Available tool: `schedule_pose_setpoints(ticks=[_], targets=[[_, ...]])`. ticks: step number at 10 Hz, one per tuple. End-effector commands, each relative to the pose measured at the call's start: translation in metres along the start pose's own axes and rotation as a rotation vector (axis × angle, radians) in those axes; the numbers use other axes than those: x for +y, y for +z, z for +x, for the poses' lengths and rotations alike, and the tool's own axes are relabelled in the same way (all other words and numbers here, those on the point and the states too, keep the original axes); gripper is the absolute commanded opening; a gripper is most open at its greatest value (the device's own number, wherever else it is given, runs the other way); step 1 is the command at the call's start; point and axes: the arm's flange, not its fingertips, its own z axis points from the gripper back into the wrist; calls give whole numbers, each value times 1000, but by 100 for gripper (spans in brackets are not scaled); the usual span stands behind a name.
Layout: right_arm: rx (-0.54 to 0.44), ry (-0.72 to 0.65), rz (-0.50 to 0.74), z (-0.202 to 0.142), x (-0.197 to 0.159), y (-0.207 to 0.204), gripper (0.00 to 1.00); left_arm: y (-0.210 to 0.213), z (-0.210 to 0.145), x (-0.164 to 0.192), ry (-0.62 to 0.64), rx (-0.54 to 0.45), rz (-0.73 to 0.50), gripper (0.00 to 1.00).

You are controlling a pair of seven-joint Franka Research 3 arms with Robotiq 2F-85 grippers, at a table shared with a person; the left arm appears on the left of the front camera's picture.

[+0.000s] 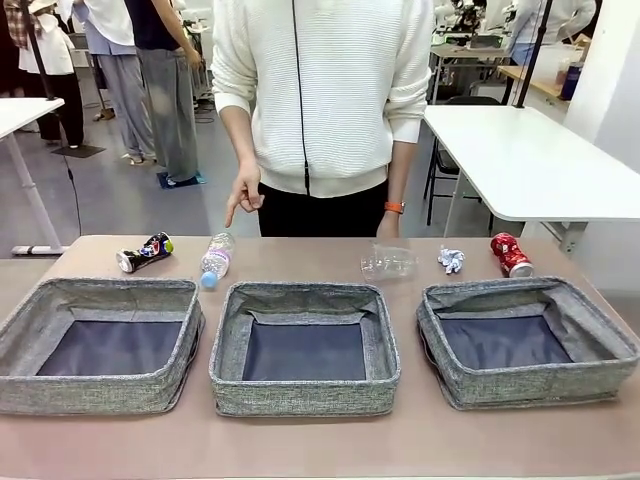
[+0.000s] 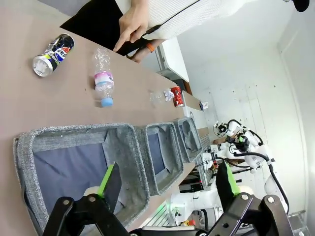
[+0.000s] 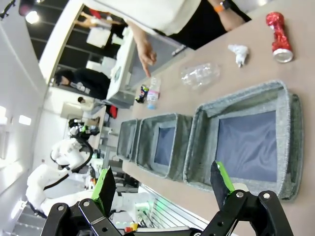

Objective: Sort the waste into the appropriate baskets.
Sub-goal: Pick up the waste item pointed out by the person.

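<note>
Three grey woven fabric baskets with dark flat bottoms sit in a row along the near side of a brown counter [image 1: 320, 445]: the left basket [image 1: 95, 392], the middle basket [image 1: 305, 395] and the right basket [image 1: 530, 385]. Behind them, along the far edge, the waste lies in a line, each piece apart from the baskets. From the robot's left, a dark can [image 1: 145, 252] with multicoloured print lies on its side behind the left basket. A clear plastic bottle [image 1: 216, 259] with a blue cap lies near it, cap toward the gap between the left and middle baskets. A clear plastic cup [image 1: 388, 262] lies on its side farther along. Next comes a small white lump, probably a crumpled paper wad [image 1: 451, 260], and then a crushed red can [image 1: 511, 255] behind the right basket. A person in a white sweater stands at the far side, one hand [image 1: 243, 195] pointing a finger down above the plastic bottle. The left gripper [image 2: 167, 172] is held back from the left basket, fingers spread wide with nothing between them. The right gripper [image 3: 162, 169] is held back from the right basket, likewise spread wide and holding nothing.
</note>
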Motion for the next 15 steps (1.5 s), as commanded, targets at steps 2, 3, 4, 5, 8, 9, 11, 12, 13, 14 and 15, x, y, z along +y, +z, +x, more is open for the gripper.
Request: schedule_pose_setpoints(ticks=[2,3,4,5,8,9,11,12,13,14,15], targets=[[-11,28,16,3,0,0,100,0,2,0,-25,-12,-19,100],[-11,28,16,3,0,0,100,0,2,0,-25,-12,-19,100],[-11,28,16,3,0,0,100,0,2,0,-25,-12,-19,100],[-11,28,16,3,0,0,100,0,2,0,-25,-12,-19,100],[-11,28,16,3,0,0,100,0,2,0,-25,-12,-19,100],[-11,28,16,3,0,0,100,0,0,0,-2,0,-1,100],[-11,28,16,3,0,0,100,-46,24,-13,-71,187,188,100],[-11,28,16,3,0,0,100,-84,39,-18,-88,168,370,100],[-11,28,16,3,0,0,100,-132,48,-23,-118,220,515,100],[-11,28,16,3,0,0,100,-181,55,-29,-139,249,593,100],[-11,28,16,3,0,0,100,-224,58,-37,-139,220,665,100]])
